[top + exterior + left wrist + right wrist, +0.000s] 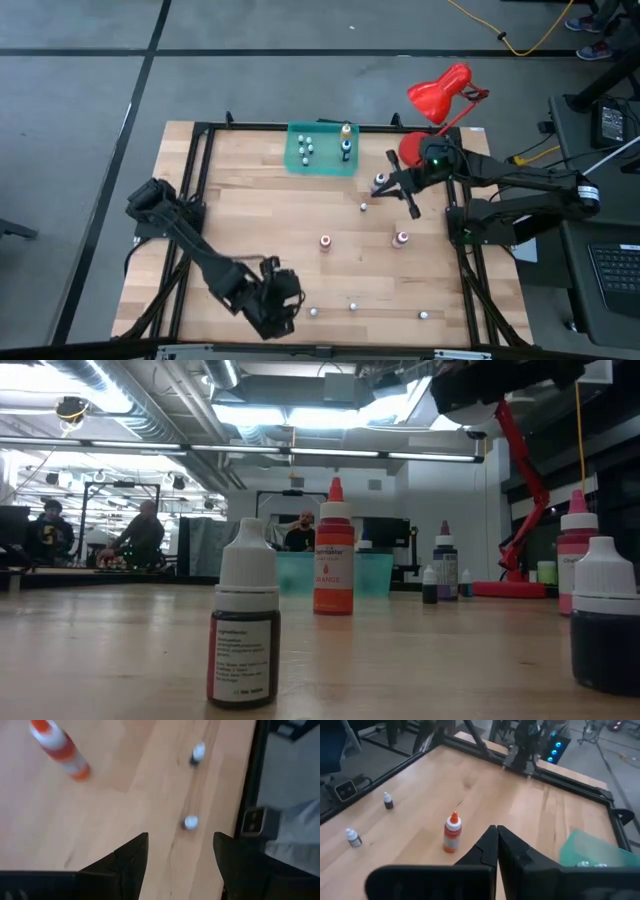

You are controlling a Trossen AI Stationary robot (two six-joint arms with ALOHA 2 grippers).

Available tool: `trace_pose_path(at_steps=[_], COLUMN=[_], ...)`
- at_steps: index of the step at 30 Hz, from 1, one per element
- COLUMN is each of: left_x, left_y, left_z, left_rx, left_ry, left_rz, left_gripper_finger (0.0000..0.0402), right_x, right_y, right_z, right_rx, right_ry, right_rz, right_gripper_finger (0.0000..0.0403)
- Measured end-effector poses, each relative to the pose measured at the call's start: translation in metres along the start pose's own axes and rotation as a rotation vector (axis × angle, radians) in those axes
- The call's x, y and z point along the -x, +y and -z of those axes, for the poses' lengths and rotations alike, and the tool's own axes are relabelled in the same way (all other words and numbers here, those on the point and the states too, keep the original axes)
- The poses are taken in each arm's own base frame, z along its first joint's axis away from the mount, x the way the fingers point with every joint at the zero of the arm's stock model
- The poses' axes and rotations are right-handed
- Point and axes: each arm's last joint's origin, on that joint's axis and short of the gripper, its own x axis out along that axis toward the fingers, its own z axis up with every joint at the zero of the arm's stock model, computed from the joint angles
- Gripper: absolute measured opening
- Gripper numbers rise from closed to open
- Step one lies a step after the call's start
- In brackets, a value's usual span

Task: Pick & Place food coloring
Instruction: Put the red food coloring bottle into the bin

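The left gripper (181, 855) hangs well above the near edge of the table, jaws about half open with nothing between them. Just ahead of its fingers (132, 857) stands a small white-capped bottle (190, 822), and a second small bottle (198, 753) sits further along the same plank. The step in hand looks to be picking up that nearest one. I'd bring the jaws straight down so they straddle the cap evenly, since a bottle this small will tip if one finger touches first.

The bottle stands upright, long axis vertical, cap toward the camera. Beside it, well apart, an orange bottle (60, 747) also stands upright on the wood.

The right gripper (496, 837) moves with its fingers pressed together and empty, up near the green tray (322, 165) at the far edge of the table. That tray already holds several of the food coloring bottles, a tall yellow-capped bottle (346, 133) among them. The rest are scattered toward the near edge from the tray: the orange one (325, 241) and a pink bottle (401, 238) mid-table. A red desk lamp (440, 95) stands past the tray's corner.
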Motion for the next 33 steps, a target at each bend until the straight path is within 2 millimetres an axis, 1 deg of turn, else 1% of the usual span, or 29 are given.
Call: trace_pose_path(at_steps=[2, 5, 8, 11, 13, 17, 24, 29, 33], left_x=[-0.011, -0.030, -0.048, -0.063, -0.070, -0.086, -0.110, -0.118, -0.123], left_y=[-0.007, -0.017, -0.024, -0.028, -0.031, -0.030, -0.017, -0.011, -0.014], left_z=[0.011, 0.021, 0.029, 0.032, 0.033, 0.031, 0.023, 0.015, 0.019], left_rx=[-0.023, -0.061, -0.090, -0.107, -0.126, -0.159, -0.174, -0.164, -0.169], left_ry=[0.038, 0.085, 0.103, 0.088, 0.073, 0.087, 0.096, 0.111, 0.141], left_rz=[0.004, 0.042, 0.059, 0.068, 0.082, 0.096, 0.044, 0.054, 0.096], left_gripper_finger=[0.0216, 0.0216, 0.0217, 0.0221, 0.0225, 0.0228, 0.0224, 0.0224, 0.0224], right_x=[0.001, 0.005, 0.009, 0.009, 0.008, 0.005, 0.003, 0.002, 0.002], right_y=[0.008, 0.021, 0.030, 0.037, 0.040, 0.048, 0.060, 0.066, 0.069], right_z=[-0.006, -0.014, -0.020, -0.023, -0.024, -0.024, -0.027, -0.029, -0.029], right_rx=[-0.004, 0.003, -0.001, -0.021, -0.046, -0.082, -0.063, -0.051, -0.047], right_ry=[-0.009, -0.022, -0.030, -0.033, -0.036, -0.029, -0.029, -0.032, -0.026], right_rz=[0.011, 0.046, 0.089, 0.100, 0.087, 0.044, 0.015, -0.017, -0.028], right_gripper_finger=[0.0012, 0.0012, 0.0012, 0.0012, 0.0012, 0.0012, 0.0012, 0.0012, 0.0012])
